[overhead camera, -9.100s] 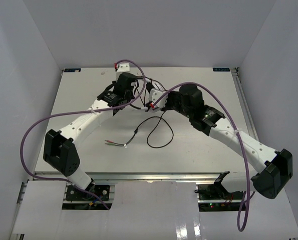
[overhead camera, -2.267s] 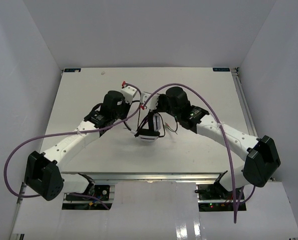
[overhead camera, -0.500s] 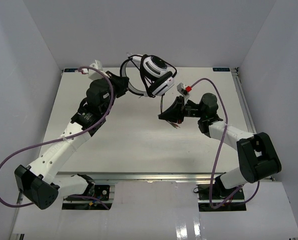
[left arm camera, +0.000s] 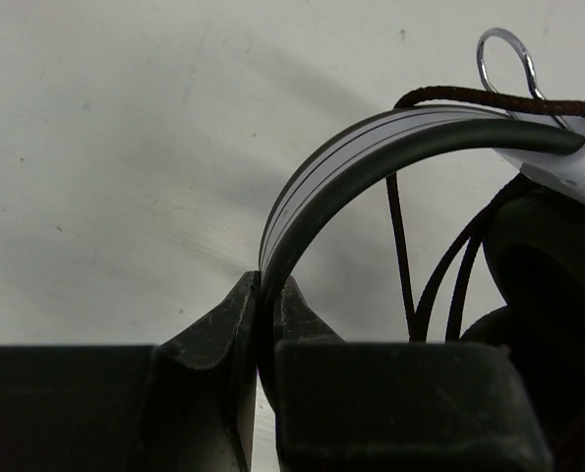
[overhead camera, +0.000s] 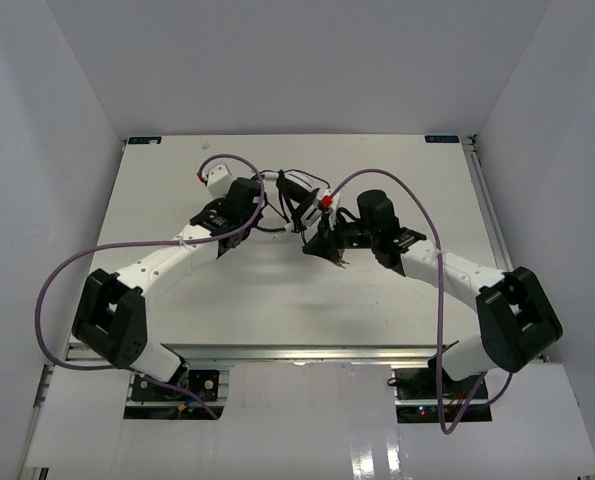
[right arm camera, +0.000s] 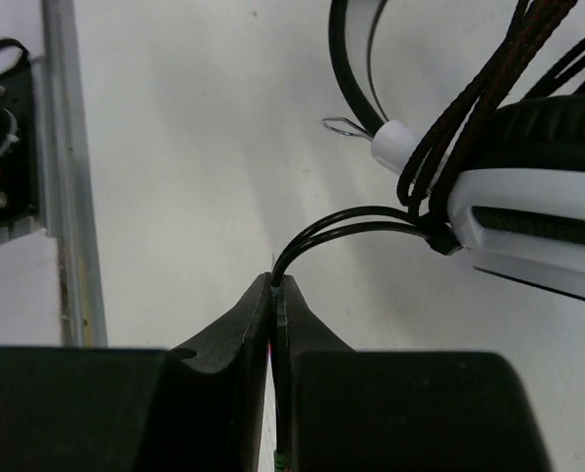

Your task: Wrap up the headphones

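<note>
The white-and-black headphones [overhead camera: 295, 192] sit low at the table's middle back, between both arms. My left gripper [left arm camera: 264, 291] is shut on the black-and-white headband [left arm camera: 371, 147]; an ear cup [left arm camera: 553, 256] with cord loops over it shows at the right of the left wrist view. My right gripper [right arm camera: 274, 285] is shut on the thin black cord [right arm camera: 341, 228], which runs doubled to the white ear cup [right arm camera: 528, 202]. Several turns of cord [right arm camera: 489, 88] lie wrapped over the cup. In the top view the left gripper [overhead camera: 264, 200] is left of the headphones, the right gripper [overhead camera: 317, 238] just in front.
Purple arm cables [overhead camera: 67, 270] loop over both arms. The metal rail at the table's edge [right arm camera: 71, 177] shows left in the right wrist view. White walls close in the table [overhead camera: 227, 290] on three sides.
The headphones have come down from high at the back to low over the table's middle. The left arm folded back and lowered; the right gripper came down, close under the headphones.
</note>
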`<state>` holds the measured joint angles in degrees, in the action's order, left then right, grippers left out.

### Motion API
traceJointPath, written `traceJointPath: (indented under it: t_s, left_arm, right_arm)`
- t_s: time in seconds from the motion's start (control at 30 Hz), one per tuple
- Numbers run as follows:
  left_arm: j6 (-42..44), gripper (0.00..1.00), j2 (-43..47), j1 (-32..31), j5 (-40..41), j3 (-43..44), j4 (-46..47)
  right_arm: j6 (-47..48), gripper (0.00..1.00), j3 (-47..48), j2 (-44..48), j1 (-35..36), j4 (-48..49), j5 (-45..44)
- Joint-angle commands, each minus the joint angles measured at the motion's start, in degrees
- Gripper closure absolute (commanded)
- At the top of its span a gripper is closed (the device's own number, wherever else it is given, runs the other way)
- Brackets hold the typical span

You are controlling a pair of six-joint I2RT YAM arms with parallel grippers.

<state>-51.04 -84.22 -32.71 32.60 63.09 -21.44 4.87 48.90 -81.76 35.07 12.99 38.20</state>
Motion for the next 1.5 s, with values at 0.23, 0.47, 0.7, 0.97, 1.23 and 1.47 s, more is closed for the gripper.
traceJointPath:
  t_s: [0.23, 0.47, 0.7, 0.97, 1.23, 1.47]
  left_arm:
    - [7.4, 1.00, -9.4, 0.2, -10.5, -0.5, -1.4]
    - [12.8, 1.00, -13.7, 0.1, -14.8, 1.5, -2.3]
    - [13.7, 1.00, -17.0, 0.2, -20.8, 2.2, -2.4]
    - [13.5, 0.65, -17.7, 0.4, -23.7, 2.1, -2.5]
    - [13.2, 0.29, -14.4, 1.8, -26.1, 1.6, -2.9]
    - [14.1, 0.06, -7.9, 3.3, -28.7, 1.1, -3.2]
  right_arm:
    - [26.0, 0.92, 16.9, -12.5, 6.1, -28.8, -25.6]
    - [33.0, 0.92, 19.2, -12.7, 8.8, -30.7, -32.7]
    - [38.0, 0.92, 20.7, -13.6, 9.2, -28.1, -37.6]
    - [47.8, 0.88, 15.8, -9.8, 12.0, -21.3, -45.7]
    - [50.4, 0.63, 12.1, -7.0, 13.6, -17.3, -49.7]
    - [48.9, 0.13, 10.0, -0.6, 13.2, -21.0, -46.1]
